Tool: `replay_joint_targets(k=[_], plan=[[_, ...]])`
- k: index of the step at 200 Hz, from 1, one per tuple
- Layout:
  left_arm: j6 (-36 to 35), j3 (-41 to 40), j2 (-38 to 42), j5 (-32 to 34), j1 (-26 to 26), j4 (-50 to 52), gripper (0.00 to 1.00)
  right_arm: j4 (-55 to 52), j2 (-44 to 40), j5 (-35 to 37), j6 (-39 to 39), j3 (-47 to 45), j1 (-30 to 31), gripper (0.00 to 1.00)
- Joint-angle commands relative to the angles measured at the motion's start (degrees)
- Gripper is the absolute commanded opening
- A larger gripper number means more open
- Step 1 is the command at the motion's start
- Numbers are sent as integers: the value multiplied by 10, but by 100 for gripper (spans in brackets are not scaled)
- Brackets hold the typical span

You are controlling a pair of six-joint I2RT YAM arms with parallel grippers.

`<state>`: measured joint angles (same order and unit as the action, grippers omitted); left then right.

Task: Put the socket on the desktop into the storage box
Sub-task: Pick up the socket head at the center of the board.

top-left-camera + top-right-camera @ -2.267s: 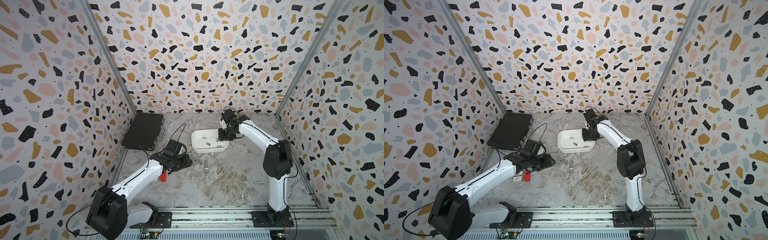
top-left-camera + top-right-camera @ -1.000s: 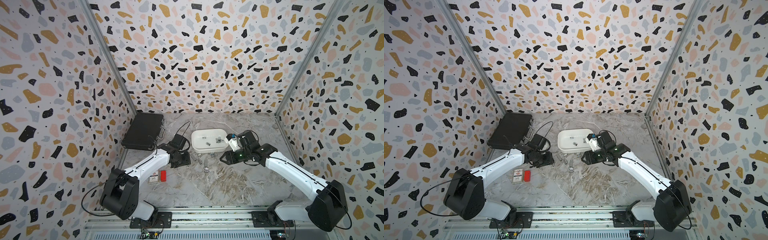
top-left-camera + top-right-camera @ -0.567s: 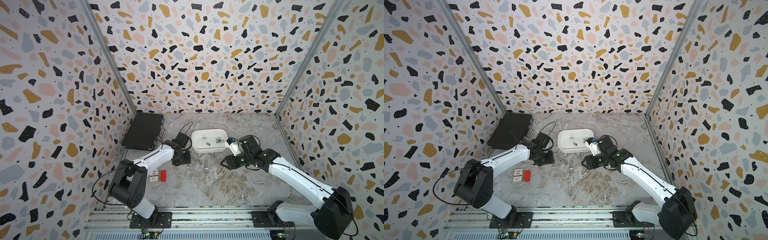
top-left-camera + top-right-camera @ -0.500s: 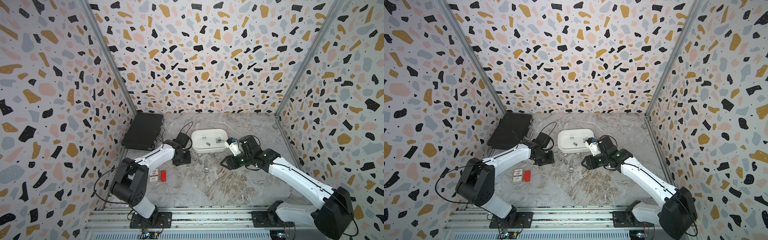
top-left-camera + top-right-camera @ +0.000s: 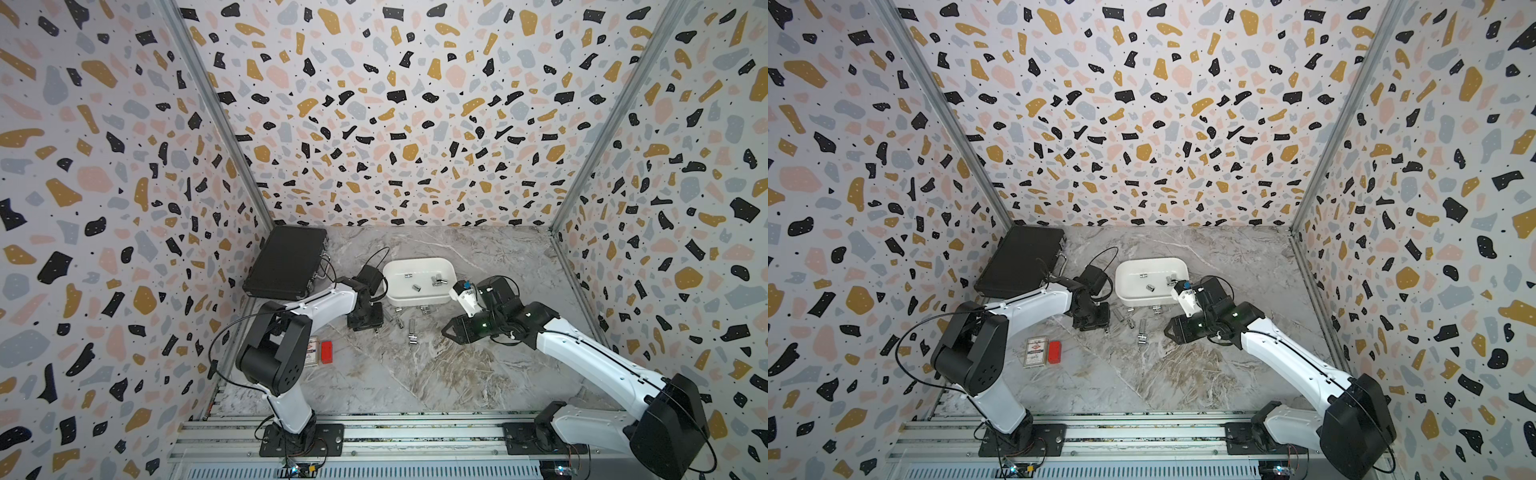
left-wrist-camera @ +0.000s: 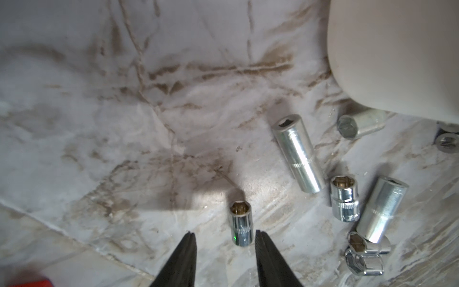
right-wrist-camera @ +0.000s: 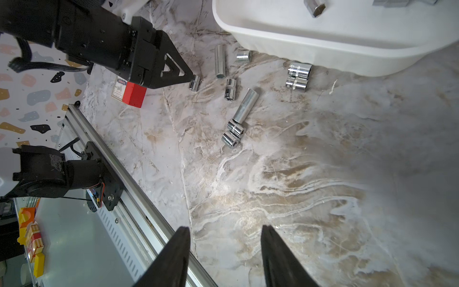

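Observation:
Several chrome sockets lie on the grey marble desktop (image 5: 415, 382) just in front of the white storage box (image 5: 419, 297), which holds several more sockets (image 5: 436, 281). My left gripper (image 6: 224, 233) is open and low over the desktop. A small socket (image 6: 241, 227) lies with its near end between the fingertips (image 6: 259, 238), close to one and clear of both. The same small socket (image 7: 194, 82) shows at the left gripper's tip in the right wrist view. My right gripper (image 7: 226, 228) hangs open over bare desktop, right of the loose sockets (image 5: 412, 332), with nothing between its fingers.
A closed black case (image 5: 286, 262) lies at the back left. A red block (image 5: 326, 352) and a small card box (image 5: 1034, 352) sit by the left arm's elbow. A metal rail (image 5: 374, 432) runs along the front edge. Terrazzo walls close three sides.
My right arm came away from the storage box to the desktop's right side. The left gripper advanced to the small socket and its jaws have narrowed around it.

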<state>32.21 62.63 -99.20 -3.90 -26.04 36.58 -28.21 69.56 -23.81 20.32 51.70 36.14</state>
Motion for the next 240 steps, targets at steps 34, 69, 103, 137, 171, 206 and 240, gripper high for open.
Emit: replay_joint_targets(k=[34, 69, 103, 137, 171, 206, 240], plan=[[-7, 25, -27, 15, -7, 12, 42, 10, -14, 4, 0, -8, 2, 51], [-9, 32, -43, 21, -13, 15, 41, 10, -13, 4, 0, -9, 2, 51], [-9, 34, -55, 29, -16, 18, 37, 12, -13, 5, 0, -11, 2, 51], [-12, 32, -60, 39, -21, 23, 30, 14, -13, 5, 1, -12, 2, 51], [-14, 30, -61, 39, -21, 25, 4, 15, -12, 6, 2, -13, 2, 51], [-13, 29, -51, 39, -21, 26, 0, 18, -12, 4, 3, -17, 2, 51], [-13, 37, -37, 34, -21, 30, 0, 17, -13, 4, 9, -15, 2, 51]])
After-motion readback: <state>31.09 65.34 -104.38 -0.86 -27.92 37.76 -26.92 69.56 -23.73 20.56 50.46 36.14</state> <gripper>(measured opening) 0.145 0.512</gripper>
